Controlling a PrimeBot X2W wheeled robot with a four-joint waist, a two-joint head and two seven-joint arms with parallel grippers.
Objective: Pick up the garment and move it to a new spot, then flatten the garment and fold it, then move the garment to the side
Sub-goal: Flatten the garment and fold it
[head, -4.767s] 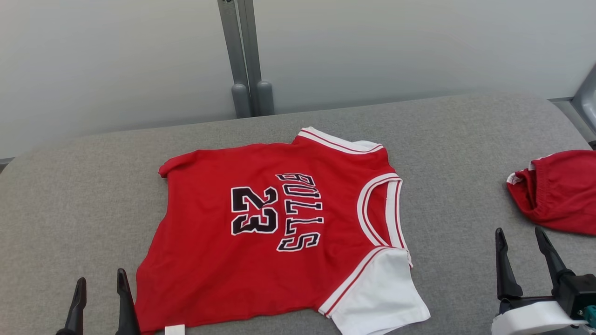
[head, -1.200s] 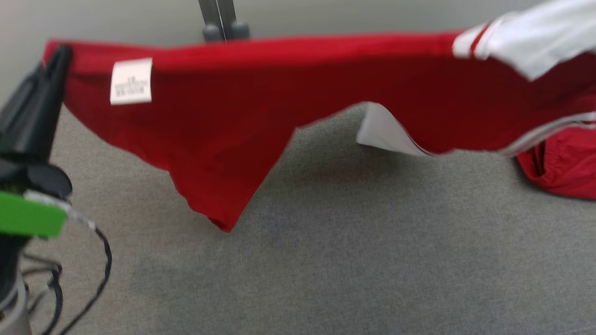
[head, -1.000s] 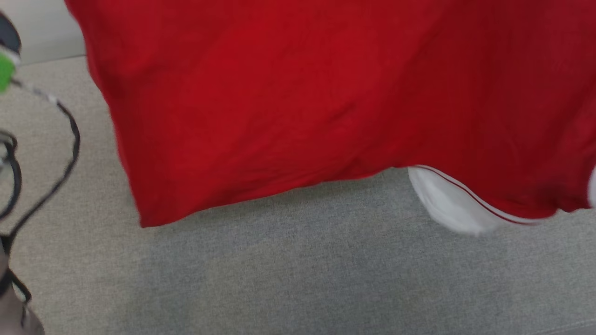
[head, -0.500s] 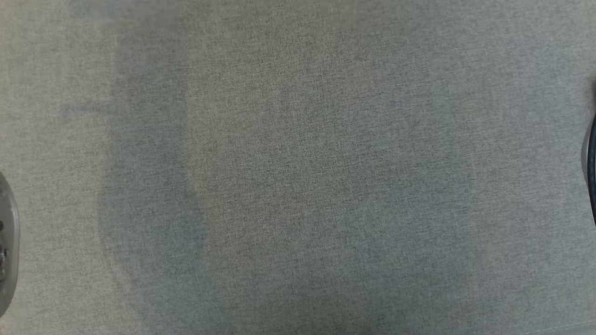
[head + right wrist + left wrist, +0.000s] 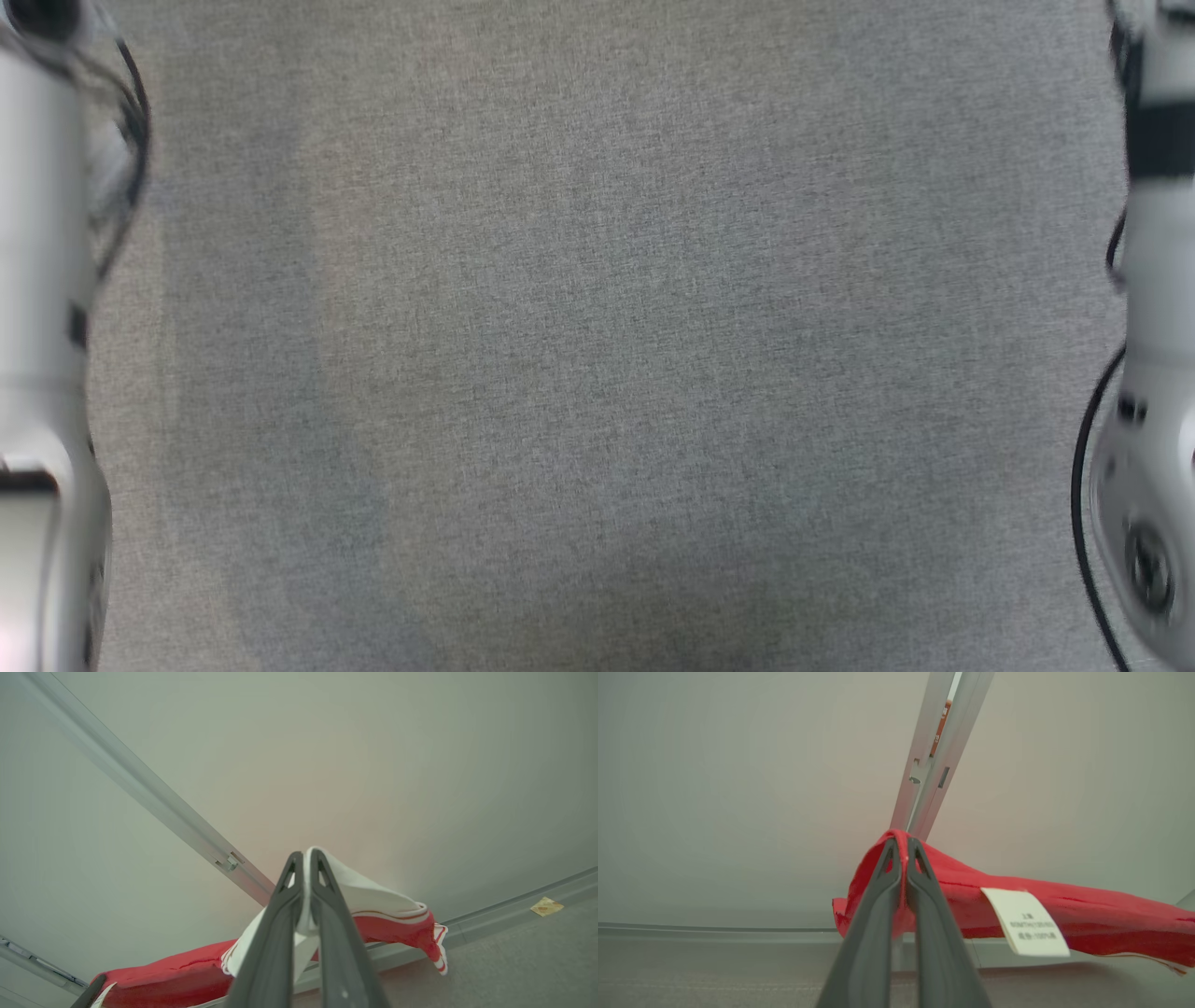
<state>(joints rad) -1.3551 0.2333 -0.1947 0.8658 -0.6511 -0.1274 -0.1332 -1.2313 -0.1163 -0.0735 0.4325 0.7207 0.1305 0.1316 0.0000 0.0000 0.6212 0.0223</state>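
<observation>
- Lifted off the tabletop (image 5: 597,336) since the earlier head view, the garment (image 5: 1087,914) no longer lies flat on it. I now look down on bare grey cloth, with my left forearm (image 5: 42,373) and right forearm (image 5: 1153,373) at either edge.
- Left wrist view: my left end effector (image 5: 902,845) is clamped tight on a red corner of the garment, high above the tabletop. The care label (image 5: 1029,921) hangs just beside my fingers, and the cloth runs off in a sagging band.
- Right wrist view: my right end effector (image 5: 304,856) is pinched closed on the white sleeve (image 5: 369,896), also above the tabletop, with the red body drooping away from it.
- Handling, as I judge it:
  - The garment is light, soft and limp, so it sags between my two holds and will swing and fold on itself.
  - Thin cloth can slip out of a narrow pinch, and the doubled seams at the corners and hems give the best bite.
  - Keeping the two holds spread should let it land flat on the tabletop.
</observation>
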